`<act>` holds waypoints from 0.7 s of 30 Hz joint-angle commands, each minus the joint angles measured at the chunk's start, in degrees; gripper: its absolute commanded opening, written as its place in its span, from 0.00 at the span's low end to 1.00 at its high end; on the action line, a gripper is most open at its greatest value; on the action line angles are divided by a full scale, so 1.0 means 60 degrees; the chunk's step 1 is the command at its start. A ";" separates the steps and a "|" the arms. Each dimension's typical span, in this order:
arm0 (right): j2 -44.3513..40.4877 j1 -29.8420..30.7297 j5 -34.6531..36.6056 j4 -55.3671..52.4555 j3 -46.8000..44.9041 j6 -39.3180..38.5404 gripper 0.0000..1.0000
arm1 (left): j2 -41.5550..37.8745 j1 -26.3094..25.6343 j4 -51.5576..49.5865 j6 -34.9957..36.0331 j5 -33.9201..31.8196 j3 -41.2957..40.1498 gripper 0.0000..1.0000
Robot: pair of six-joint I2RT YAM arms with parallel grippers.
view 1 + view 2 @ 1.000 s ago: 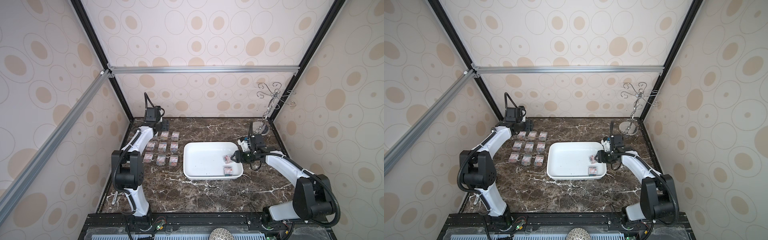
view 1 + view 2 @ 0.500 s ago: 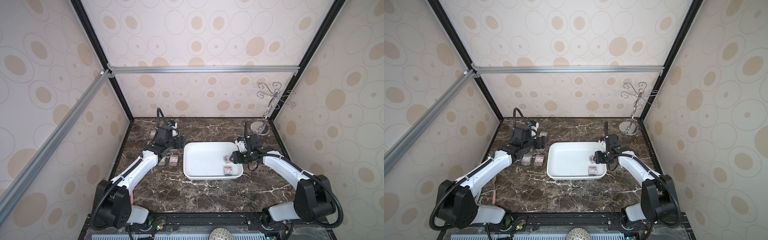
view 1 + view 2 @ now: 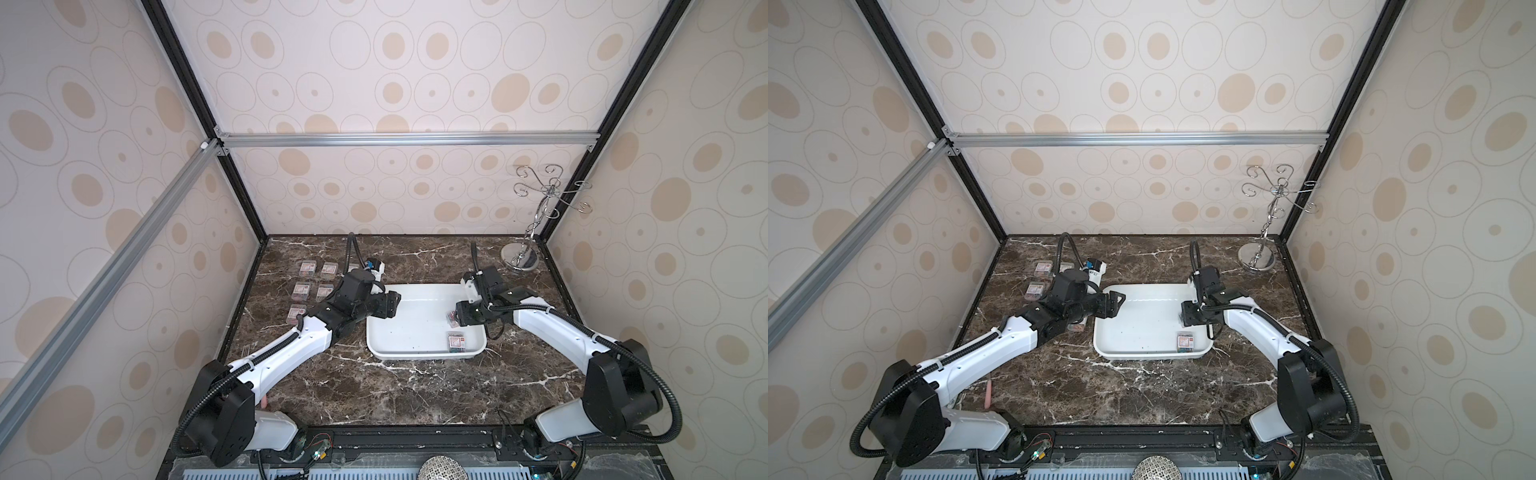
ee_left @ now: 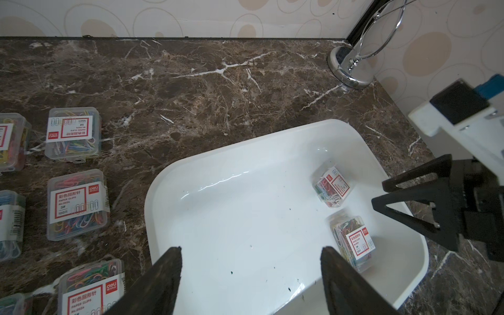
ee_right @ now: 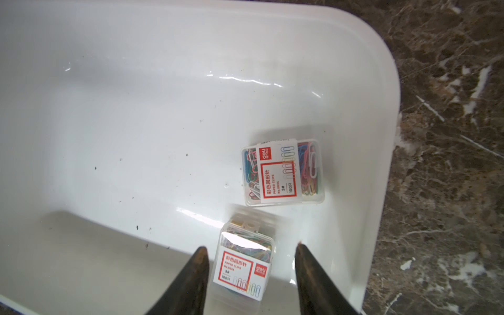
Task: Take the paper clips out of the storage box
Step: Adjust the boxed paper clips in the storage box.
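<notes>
The storage box (image 3: 415,328) is a shallow white tray mid-table, seen in both top views (image 3: 1142,328). Two clear boxes of paper clips are in it. One (image 5: 283,173) lies tilted near the tray's front right corner (image 3: 456,341). The other (image 5: 245,261) lies flat farther back, near my right gripper (image 5: 251,245), which is open. My left gripper (image 4: 251,248) is open and empty over the tray's left edge (image 3: 392,305). Several more paper clip boxes (image 3: 308,268) lie in rows on the table to the left (image 4: 77,203).
A chrome hook stand (image 3: 521,257) occupies the back right corner of the dark marble table. A small pink object (image 3: 989,395) lies near the front left. Patterned walls and a black frame enclose the table on three sides.
My left arm has swung from the rows of boxes at the back left across to the tray's left edge. My right gripper has barely moved and its jaws are open.
</notes>
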 commanded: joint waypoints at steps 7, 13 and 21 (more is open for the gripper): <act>0.0999 0.0139 0.0474 -0.0339 0.0647 -0.0221 0.60 | 0.0315 -0.0299 -0.0115 0.0071 -0.0047 -0.0174 0.79; 0.1575 0.0267 0.1199 -0.0353 0.1053 -0.0216 0.71 | 0.0297 -0.0353 0.0020 0.0016 0.0006 -0.0272 0.79; 0.2548 0.0377 0.1768 -0.0648 0.1904 0.0101 0.77 | 0.0294 -0.0379 -0.0852 0.0324 -0.0862 0.0024 0.79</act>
